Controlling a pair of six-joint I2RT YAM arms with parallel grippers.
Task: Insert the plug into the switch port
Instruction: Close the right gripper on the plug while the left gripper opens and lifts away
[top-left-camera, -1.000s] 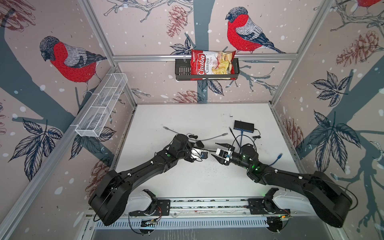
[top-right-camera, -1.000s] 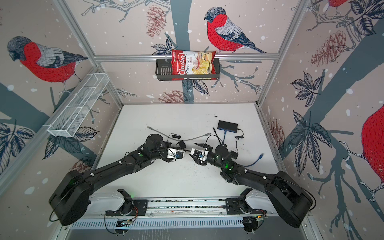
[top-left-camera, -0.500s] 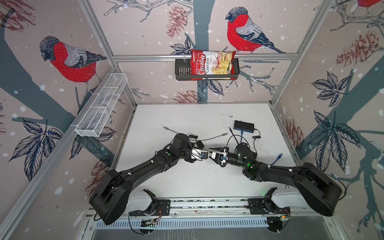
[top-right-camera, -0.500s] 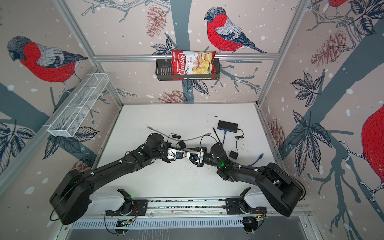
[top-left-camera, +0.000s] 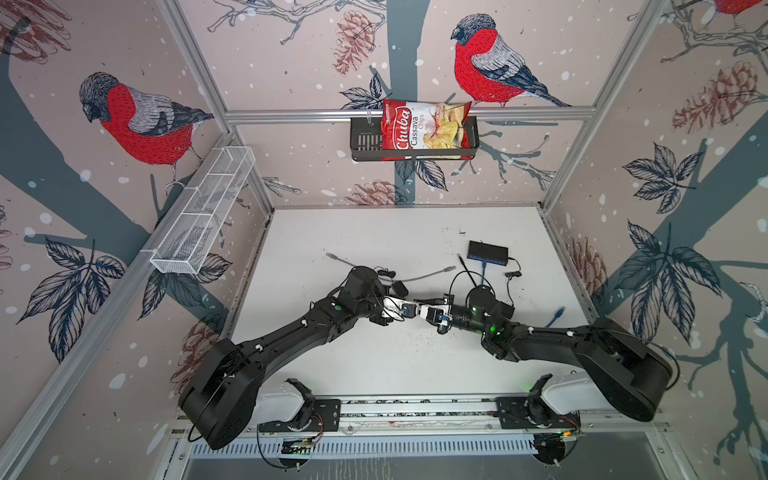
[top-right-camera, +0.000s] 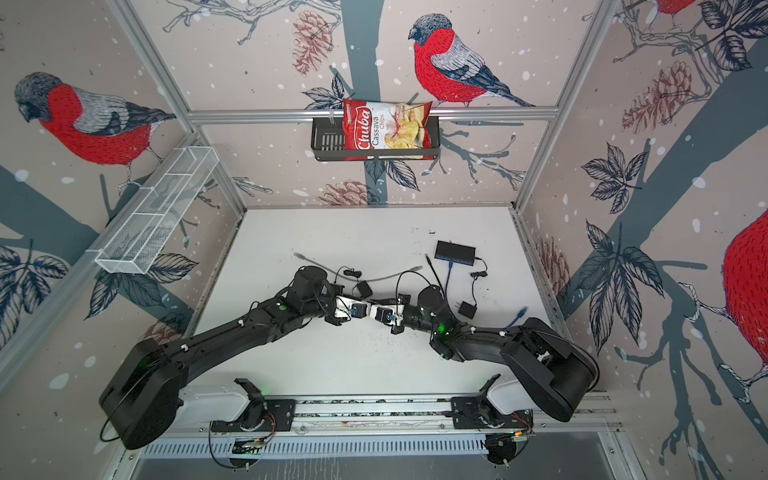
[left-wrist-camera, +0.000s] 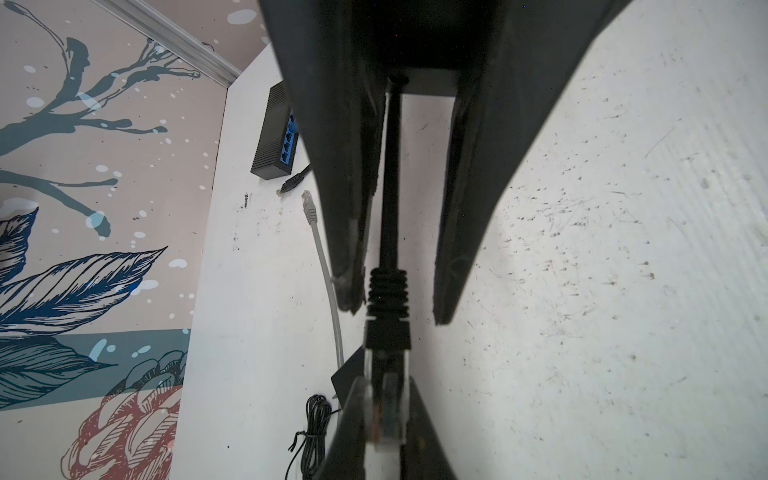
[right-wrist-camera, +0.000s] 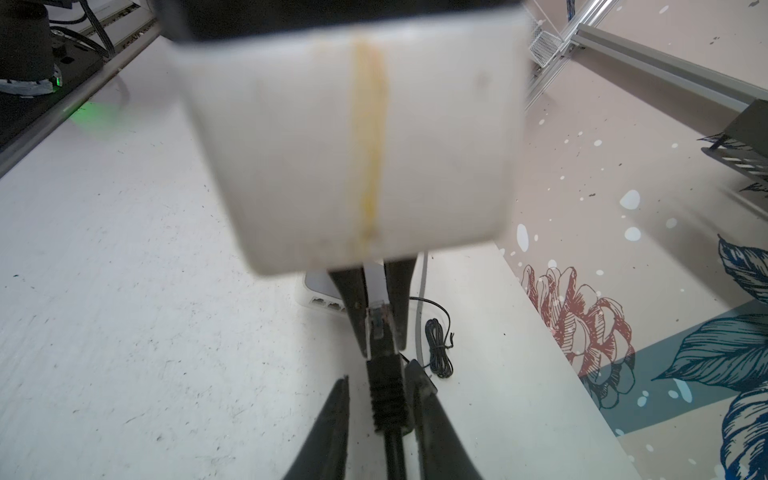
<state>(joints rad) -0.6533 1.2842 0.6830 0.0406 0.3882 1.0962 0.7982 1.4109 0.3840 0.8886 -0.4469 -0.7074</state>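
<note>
Centre of both top views: the plug (left-wrist-camera: 386, 374) lies lengthwise from left fingers (left-wrist-camera: 340, 166) to right fingers (left-wrist-camera: 424, 436); the left pinch its clear head; the right are open around the cable behind.

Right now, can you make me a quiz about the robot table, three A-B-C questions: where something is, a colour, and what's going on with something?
1. Where is the chips bag?
A) on the table
B) in the black basket on the back wall
C) in the white wire shelf

2. What colour are the ports on the black switch?
A) blue
B) red
C) yellow

3. What is going on with the plug on the black cable?
A) it sits in a port
B) it lies loose on the table
C) it is held by the left end effector, with the right end effector open around the cable

Answers:
1 B, both top views show it in that basket.
2 A, the left wrist view shows blue sockets.
3 C, both wrist views show the left fingers on it and the right ones open.
</note>
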